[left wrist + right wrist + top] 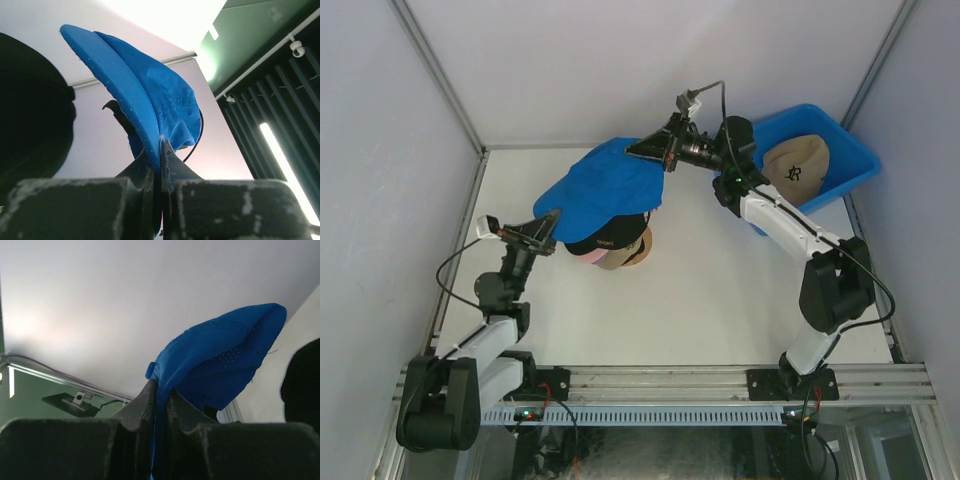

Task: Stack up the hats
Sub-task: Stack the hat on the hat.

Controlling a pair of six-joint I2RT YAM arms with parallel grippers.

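Observation:
A blue hat [605, 185] hangs stretched between both grippers, just above a stack of hats. My left gripper [552, 218] is shut on its brim edge [150, 100], with the fabric pinched between the fingertips of the left gripper [161, 145]. At the far side, my right gripper [638, 150] is shut on the hat's back edge [225, 355], cloth running down between the jaws of the right gripper [162, 385]. Below, a black hat [610, 235] tops the stack, with a pink hat [588, 256] and a tan one [625, 256] peeking out under it.
A blue plastic bin [850, 150] stands at the back right, behind the right arm, with another tan hat [798, 168] bearing a dark logo inside. Grey walls close in the white table on three sides.

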